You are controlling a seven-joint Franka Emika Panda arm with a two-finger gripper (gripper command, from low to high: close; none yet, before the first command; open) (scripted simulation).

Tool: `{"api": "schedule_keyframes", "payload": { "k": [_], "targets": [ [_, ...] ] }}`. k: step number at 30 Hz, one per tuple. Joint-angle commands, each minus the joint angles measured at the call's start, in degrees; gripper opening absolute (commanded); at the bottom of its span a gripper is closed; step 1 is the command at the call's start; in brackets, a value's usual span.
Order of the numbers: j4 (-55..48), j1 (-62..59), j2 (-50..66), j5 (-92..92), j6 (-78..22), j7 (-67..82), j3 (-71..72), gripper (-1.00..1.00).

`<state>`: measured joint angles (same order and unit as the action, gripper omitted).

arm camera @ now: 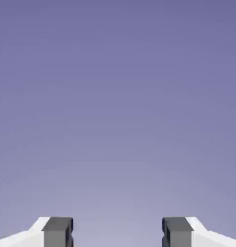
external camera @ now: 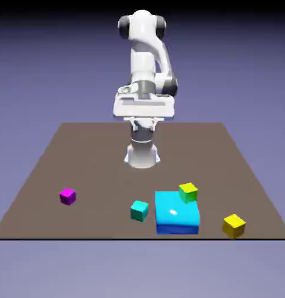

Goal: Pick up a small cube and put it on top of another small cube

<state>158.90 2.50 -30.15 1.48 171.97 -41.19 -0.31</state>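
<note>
The small yellow cube (external camera: 234, 225) sits on the brown table near its front edge, at the exterior view's right. Other small cubes lie around it: a lime one (external camera: 188, 192), a teal one (external camera: 139, 210) and a magenta one (external camera: 67, 196). My gripper (external camera: 144, 124) hangs high above the table's far side, well away from every cube. In the hand view the gripper (arm camera: 117, 231) is open, its two grey fingertips (arm camera: 57, 231) stand wide apart, and only the plain backdrop shows between them. No cube appears in that view.
A big bright-blue block (external camera: 176, 212) stands between the teal and yellow cubes, with the lime cube touching its far right corner. The table's front edge (external camera: 139, 238) runs just in front of the block and the yellow cube.
</note>
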Motion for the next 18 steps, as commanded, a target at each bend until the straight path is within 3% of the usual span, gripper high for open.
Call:
{"api": "schedule_keyframes", "payload": {
  "k": [1, 18],
  "targets": [
    [-1.7, 1.5, 2.1, 1.2, -1.7, 1.1, -0.3, 0.00],
    [-31.4, 27.1, 37.4, 22.1, -30.5, 19.0, -4.6, 0.00]
  ]
}}
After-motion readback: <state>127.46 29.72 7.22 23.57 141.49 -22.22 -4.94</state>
